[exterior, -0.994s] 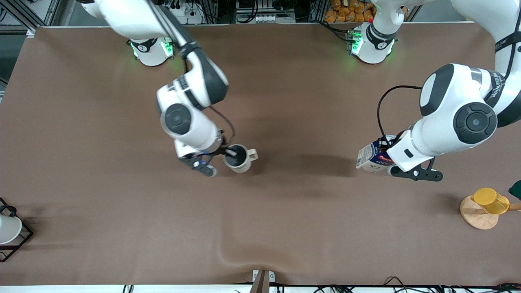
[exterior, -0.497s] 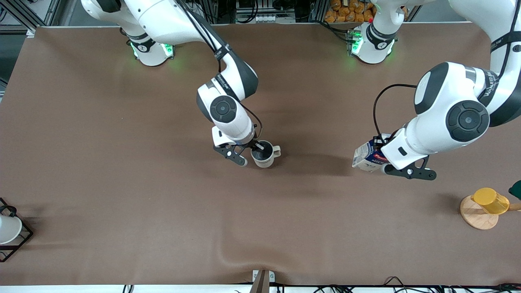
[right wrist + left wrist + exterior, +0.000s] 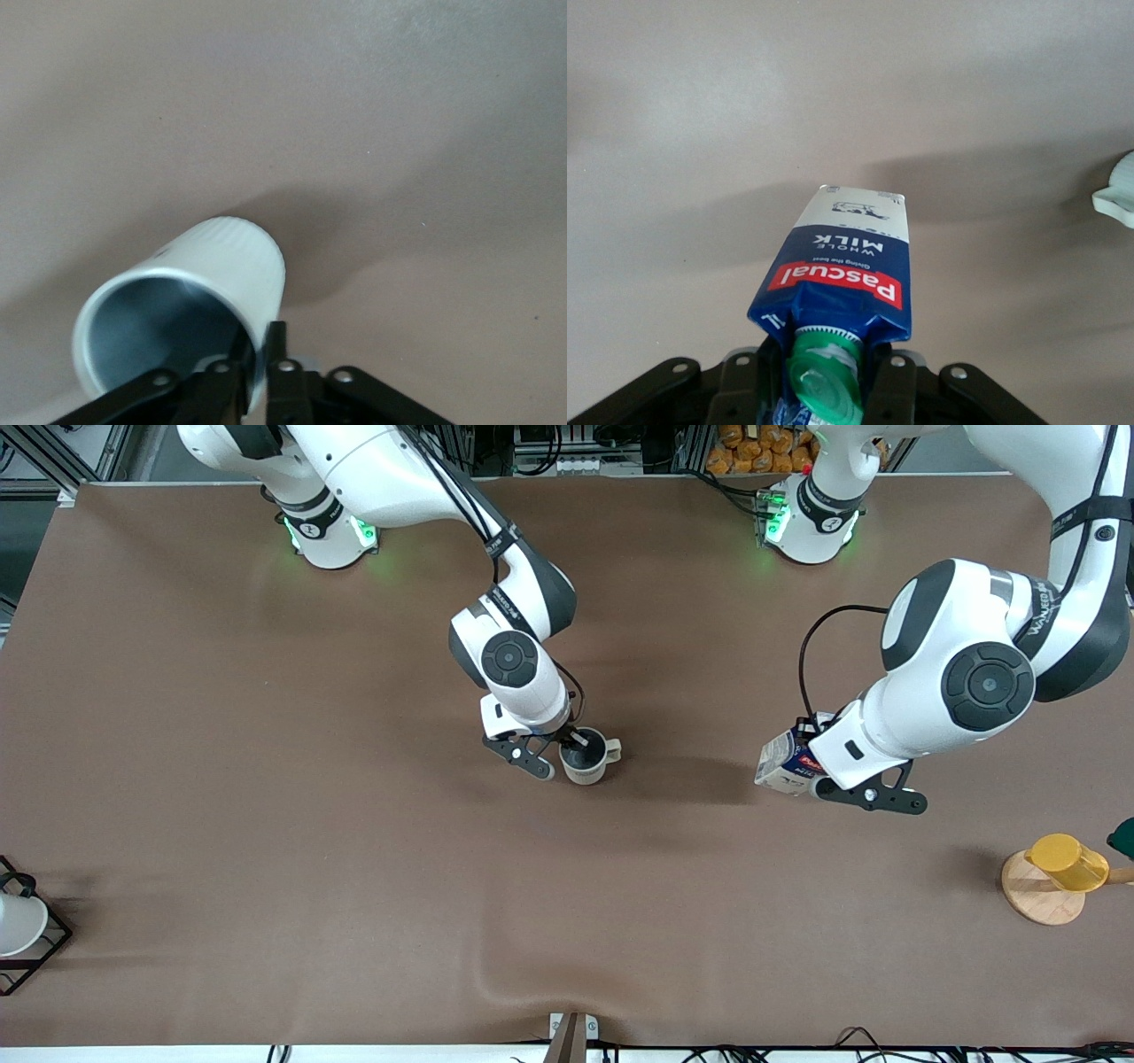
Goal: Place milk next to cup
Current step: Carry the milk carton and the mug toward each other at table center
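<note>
Toward the left arm's end of the table, the milk [image 3: 785,764] hangs tilted in the air over bare brown tabletop, its white bottom end pointing toward the cup. The left gripper [image 3: 828,779] has its fingers closed on the carton near the green cap [image 3: 824,382] (the left wrist view shows the dark fingers pressed against both sides of the blue body, the red label facing up).

The cup [image 3: 586,760] sits near the middle of the table, well apart from the milk, its handle turned toward the left arm's end. The right gripper [image 3: 567,746] is at the cup's rim, one finger inside the grey interior and the other outside the wall; in the right wrist view the fingers [image 3: 276,354] stand close on either side of the wall, but whether they pinch it I cannot tell.

A yellow cup [image 3: 1067,861] on a wooden stand [image 3: 1036,896] stands at the left arm's end, nearer the front camera than the milk. A white cup [image 3: 18,923] in a black wire rack [image 3: 40,948] sits at the right arm's end.
</note>
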Tool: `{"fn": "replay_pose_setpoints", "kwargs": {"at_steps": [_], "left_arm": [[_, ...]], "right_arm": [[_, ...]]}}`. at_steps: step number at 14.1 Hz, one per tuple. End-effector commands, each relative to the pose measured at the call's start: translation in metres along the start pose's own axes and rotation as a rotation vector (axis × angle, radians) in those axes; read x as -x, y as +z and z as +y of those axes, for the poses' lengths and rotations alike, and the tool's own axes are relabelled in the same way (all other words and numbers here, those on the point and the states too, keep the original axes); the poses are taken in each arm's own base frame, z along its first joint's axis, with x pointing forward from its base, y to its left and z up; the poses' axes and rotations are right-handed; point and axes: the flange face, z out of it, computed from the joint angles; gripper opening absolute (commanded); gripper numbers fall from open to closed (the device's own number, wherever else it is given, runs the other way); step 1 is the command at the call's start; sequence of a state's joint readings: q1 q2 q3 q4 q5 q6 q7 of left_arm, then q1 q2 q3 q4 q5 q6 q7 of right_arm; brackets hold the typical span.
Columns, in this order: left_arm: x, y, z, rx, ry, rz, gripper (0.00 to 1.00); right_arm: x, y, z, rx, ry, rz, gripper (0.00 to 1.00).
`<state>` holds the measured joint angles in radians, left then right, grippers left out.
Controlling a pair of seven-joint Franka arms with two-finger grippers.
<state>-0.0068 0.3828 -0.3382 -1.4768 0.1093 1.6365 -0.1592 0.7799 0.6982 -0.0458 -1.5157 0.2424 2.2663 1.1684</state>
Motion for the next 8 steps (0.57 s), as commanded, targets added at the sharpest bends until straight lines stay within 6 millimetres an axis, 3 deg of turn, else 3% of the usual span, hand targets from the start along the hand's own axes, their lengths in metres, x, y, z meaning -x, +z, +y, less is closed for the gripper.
{"fn": "replay_pose_setpoints", "kwargs": {"at_steps": [1,3,6,7,8], "left_arm": [[0.009,-0.007,0.022,0.02,0.015,-0.017,0.33],[0.013,-0.004,0.043,0.02,0.02,-0.03,0.34],[0.017,-0.003,0.065,0.02,0.032,-0.035,0.34],[0.018,-0.001,0.073,0.018,0.041,-0.038,0.34],[0.02,0.001,0.082,0.014,0.047,-0.043,0.34]], "right_arm": [[-0.002,0.002,-0.001,-0.007,0.025,0.012,1.0],[-0.001,-0.006,-0.003,-0.011,0.027,0.01,1.0],[-0.008,-0.034,-0.007,-0.017,0.062,-0.002,1.0],[-0.017,-0.045,-0.007,-0.005,0.071,-0.01,1.0],[-0.039,-0.059,-0.002,0.0,0.1,-0.017,1.0]]}}
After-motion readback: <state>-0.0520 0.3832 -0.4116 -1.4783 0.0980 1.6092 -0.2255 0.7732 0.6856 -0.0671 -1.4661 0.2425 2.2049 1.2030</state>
